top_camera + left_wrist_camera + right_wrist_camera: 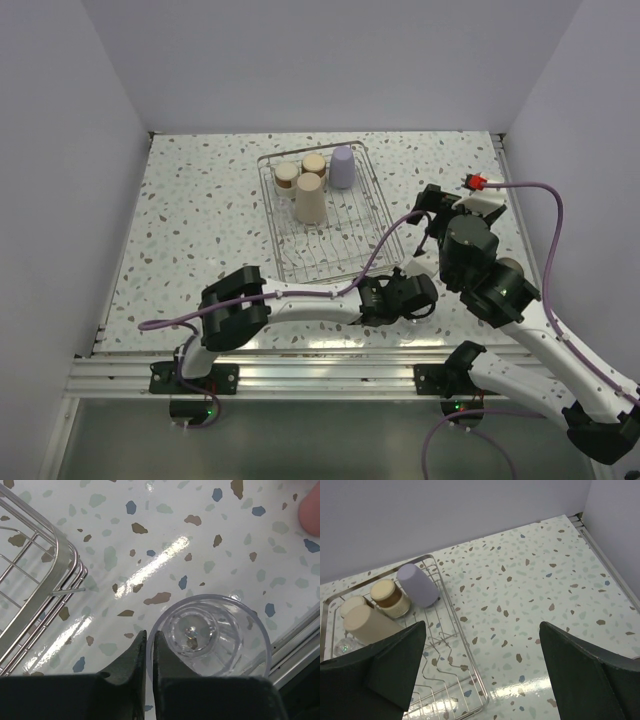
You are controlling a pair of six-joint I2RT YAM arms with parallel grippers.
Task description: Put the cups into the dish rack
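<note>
The wire dish rack lies mid-table and holds a lavender cup, two cream-and-brown cups with tan bases and a beige tumbler. A clear glass cup stands upright on the table near the front edge, right of the rack's corner. My left gripper is shut on its rim, one finger inside and one outside. It also shows in the top view. My right gripper is open and empty, above the table right of the rack. The lavender cup and the tumbler show there.
A salmon-pink rounded thing shows at the left wrist view's upper right edge, beyond the glass cup. The table's metal front rail runs close beside the glass cup. White walls stand on three sides of the table.
</note>
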